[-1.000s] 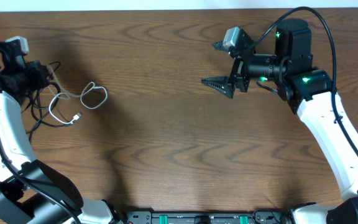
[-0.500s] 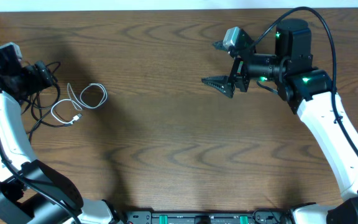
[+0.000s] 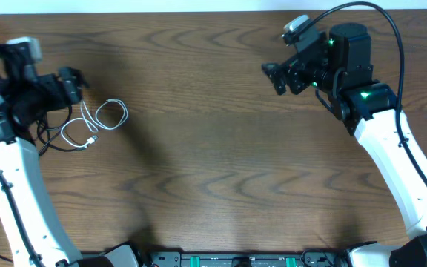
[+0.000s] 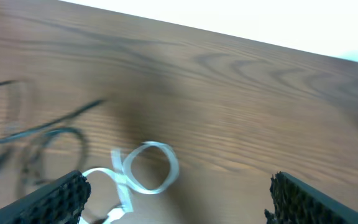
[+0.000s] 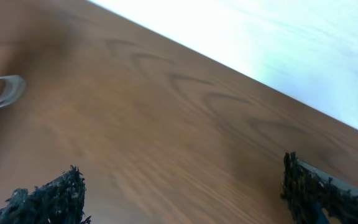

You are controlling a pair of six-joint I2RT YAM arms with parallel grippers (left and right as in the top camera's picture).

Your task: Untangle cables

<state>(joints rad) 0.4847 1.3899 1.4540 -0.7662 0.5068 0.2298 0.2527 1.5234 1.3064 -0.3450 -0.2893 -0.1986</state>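
Observation:
The short white cable (image 3: 98, 119) lies on the wooden table at the far left in two loops, its plug end toward the front. Thin black cables (image 3: 49, 132) lie bunched just left of it, partly under my left arm. My left gripper (image 3: 73, 83) hovers open above the cables with nothing in it. In the left wrist view the white cable (image 4: 149, 169) shows between the wide-apart fingers (image 4: 55, 199), and the blurred black cables (image 4: 39, 140) lie to the left. My right gripper (image 3: 277, 77) stands open and empty at the far right; its wrist view shows the white cable (image 5: 2, 91) far off.
The table's far edge (image 3: 199, 10) runs close behind both grippers. My right arm's thick black wire (image 3: 391, 33) arcs over its wrist. Bare wood (image 3: 213, 163) spans the middle and front of the table.
My left gripper has opened and let go of the cables, then shifted slightly right; the white cable settled onto the table. My right gripper has swung back toward the far edge.

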